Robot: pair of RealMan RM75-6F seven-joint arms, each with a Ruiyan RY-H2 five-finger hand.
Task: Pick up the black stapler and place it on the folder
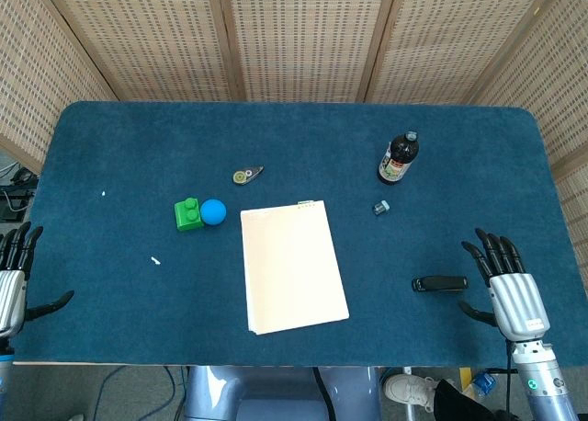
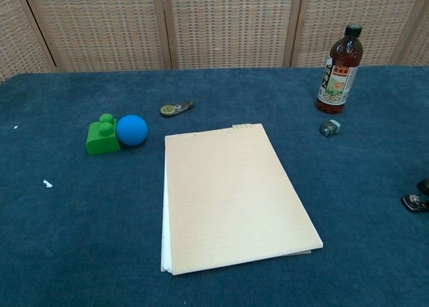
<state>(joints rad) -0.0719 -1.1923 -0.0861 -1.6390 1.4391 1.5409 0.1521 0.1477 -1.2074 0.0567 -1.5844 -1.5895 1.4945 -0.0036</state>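
Here right hand (image 1: 508, 283) hovers spread beside stapler (image 1: 440, 283).

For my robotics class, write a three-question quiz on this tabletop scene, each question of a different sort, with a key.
1. True or false: the stapler already lies on the folder.
2. Which hand is nearer the stapler?
A. left hand
B. right hand
3. Fill in: the blue ball touches the green ______.

Key
1. False. It lies on the table, apart from the folder, on the right hand's side.
2. B. The open right hand hovers just beside it, holding nothing.
3. Block.
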